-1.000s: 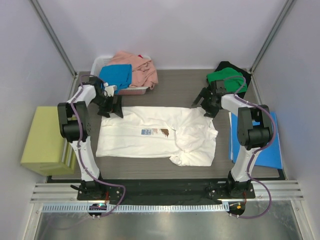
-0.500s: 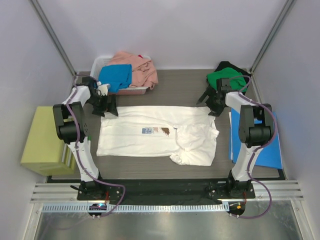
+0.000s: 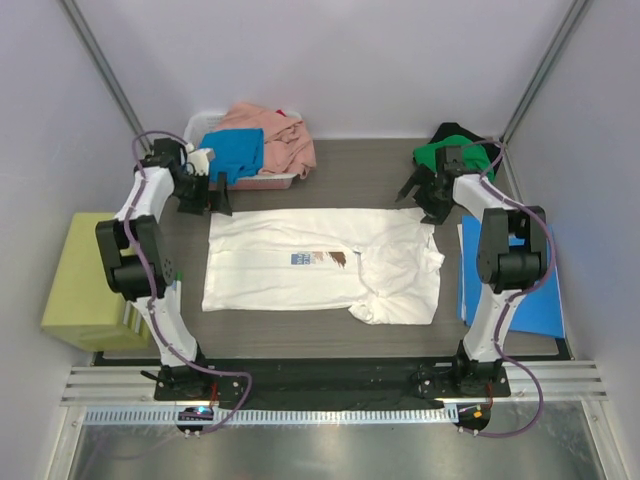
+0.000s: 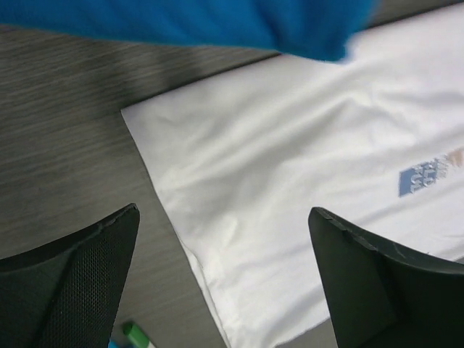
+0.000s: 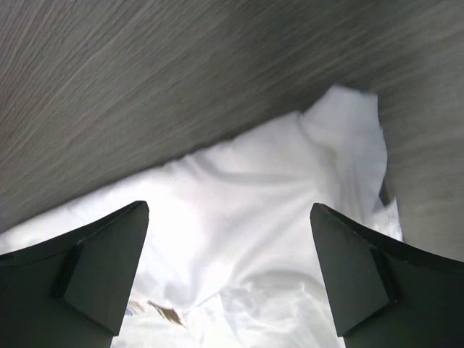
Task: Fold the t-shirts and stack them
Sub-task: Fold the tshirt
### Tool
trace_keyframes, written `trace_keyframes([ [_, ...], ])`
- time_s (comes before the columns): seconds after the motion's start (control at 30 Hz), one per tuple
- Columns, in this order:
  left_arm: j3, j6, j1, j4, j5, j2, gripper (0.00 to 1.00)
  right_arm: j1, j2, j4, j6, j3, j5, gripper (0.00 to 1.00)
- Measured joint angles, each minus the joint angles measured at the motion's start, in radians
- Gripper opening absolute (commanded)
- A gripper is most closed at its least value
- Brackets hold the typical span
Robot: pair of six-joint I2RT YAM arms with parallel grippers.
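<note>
Left arm: it reaches from its base at the near edge to the far left of the table (image 3: 350, 180), elbow bent outward, wrist turned in toward the cloth.
Left gripper (image 3: 205, 192): the fingers stand wide apart with nothing between them. It hovers just off the far left corner of the white t-shirt (image 3: 300, 270), close to the basket's near side.
Right arm: it stretches along the right side toward the far edge, forearm almost straight.
Right gripper (image 3: 424, 196): it is spread wide and empty, above the shirt's far right corner and just in front of the green t-shirt (image 3: 450, 158).
White t-shirt: it lies in the middle of the table with the chest print facing up. The left part is smooth and the right part is bunched (the right wrist view shows rumpled folds there).
White plastic basket (image 3: 198, 124): it sits at the far left corner. A salmon pink t-shirt (image 3: 278, 135) is heaped inside, and a bright blue t-shirt (image 3: 235, 152) is draped over the near rim.
Far right corner: the green t-shirt lies on a black t-shirt (image 3: 455, 130), in no container.
Blue folder (image 3: 535, 290): it lies flat along the right edge, beside the right arm.
</note>
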Motion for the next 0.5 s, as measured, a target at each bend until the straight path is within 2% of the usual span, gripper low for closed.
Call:
trace_keyframes([
  [0.13, -0.039, 0.038, -0.029, -0.042, 0.016, -0.196, 1.0, 0.025, -0.177, -0.032, -0.007, -0.098, 0.024, 1.0],
  [0.23, -0.097, 0.125, -0.057, -0.108, 0.028, -0.346, 1.0, 0.049, -0.43, -0.089, -0.015, -0.208, 0.034, 1.0],
  [0.37, -0.29, 0.273, -0.075, -0.192, -0.006, -0.473, 1.0, 0.135, -0.737, -0.182, -0.017, -0.319, 0.055, 1.0],
  [0.5, -0.53, 0.377, -0.071, -0.245, -0.094, -0.52, 1.0, 0.294, -0.908, -0.328, 0.019, -0.443, 0.053, 1.0],
])
